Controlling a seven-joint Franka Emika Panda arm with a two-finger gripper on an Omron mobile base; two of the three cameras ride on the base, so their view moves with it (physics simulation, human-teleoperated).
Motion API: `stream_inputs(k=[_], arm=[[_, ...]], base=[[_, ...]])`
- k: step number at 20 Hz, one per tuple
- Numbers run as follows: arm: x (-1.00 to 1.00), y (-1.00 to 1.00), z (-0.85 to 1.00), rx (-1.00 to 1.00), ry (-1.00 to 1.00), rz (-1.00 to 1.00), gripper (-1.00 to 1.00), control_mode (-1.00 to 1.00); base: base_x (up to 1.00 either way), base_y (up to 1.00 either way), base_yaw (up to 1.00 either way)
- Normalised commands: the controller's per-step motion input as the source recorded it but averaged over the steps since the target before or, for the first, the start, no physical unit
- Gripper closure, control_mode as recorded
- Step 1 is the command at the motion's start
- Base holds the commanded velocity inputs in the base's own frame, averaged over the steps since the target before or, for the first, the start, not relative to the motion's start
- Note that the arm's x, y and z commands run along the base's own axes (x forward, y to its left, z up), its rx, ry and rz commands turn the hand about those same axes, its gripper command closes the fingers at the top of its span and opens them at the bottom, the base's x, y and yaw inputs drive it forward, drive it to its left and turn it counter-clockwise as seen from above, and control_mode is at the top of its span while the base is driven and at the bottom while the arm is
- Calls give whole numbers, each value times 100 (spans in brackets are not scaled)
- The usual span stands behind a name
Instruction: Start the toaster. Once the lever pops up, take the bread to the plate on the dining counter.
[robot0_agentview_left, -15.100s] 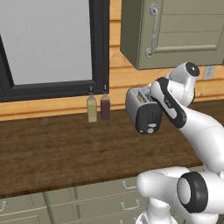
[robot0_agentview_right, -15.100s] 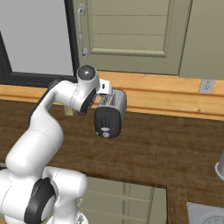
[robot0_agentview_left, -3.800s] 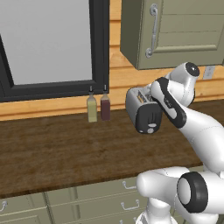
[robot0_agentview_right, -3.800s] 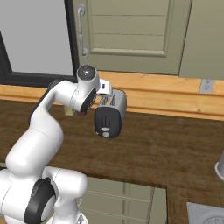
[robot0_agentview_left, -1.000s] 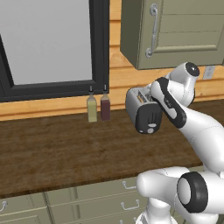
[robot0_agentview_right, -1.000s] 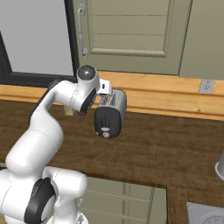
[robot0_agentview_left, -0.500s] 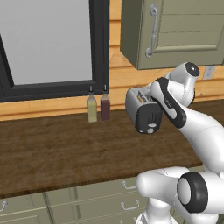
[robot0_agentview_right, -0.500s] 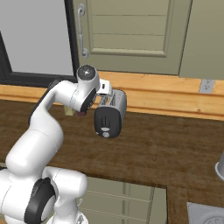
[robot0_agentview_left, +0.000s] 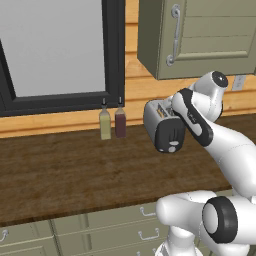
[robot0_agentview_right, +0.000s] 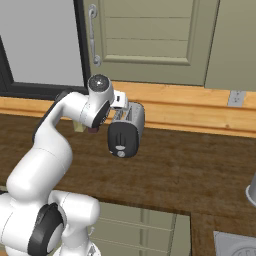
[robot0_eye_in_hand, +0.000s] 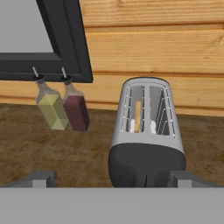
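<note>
the claw (robot0_eye_in_hand: 111, 177) hangs wide open, its two dark fingertips (robot0_eye_in_hand: 43, 177) spread far apart at the bottom of the hand view, and it holds nothing. no part of it touches anything that can be seen. just ahead of the claw and a little toward its right fingertip stands the toaster (robot0_eye_in_hand: 146, 138), upright on the dark wood tabletop (robot0_eye_in_hand: 52, 151), its black end panel turned toward the claw. the lever (robot0_agentview_right: 120, 148) shows as a small pale tab low on that black panel in the right base view. the bread (robot0_eye_in_hand: 137, 116) stands on edge inside the left slot of the toaster, a thin tan strip sunk between the wires, beyond the claw and slightly right of its middle. ahead and to the left of the claw, two small bottles stand side by side against the wall: a yellow-green bottle (robot0_eye_in_hand: 50, 105) and a dark red bottle (robot0_eye_in_hand: 75, 106) just beside it, nearer the toaster. the black window frame (robot0_eye_in_hand: 65, 48) rises behind them.
</note>
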Motion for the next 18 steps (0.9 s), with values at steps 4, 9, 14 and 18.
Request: stream_inputs(k=[4, 9, 14, 18], arm=[[0, 0, 0, 0, 0, 0, -100, -100], [0, 0, 0, 0, 0, 0, -100, -100], [0, 0, 0, 0, 0, 0, -100, -100], [0, 0, 0, 0, 0, 0, -100, -100]], base=[[0, 0, 0], [0, 0, 0], [0, 0, 0], [0, 0, 0]])
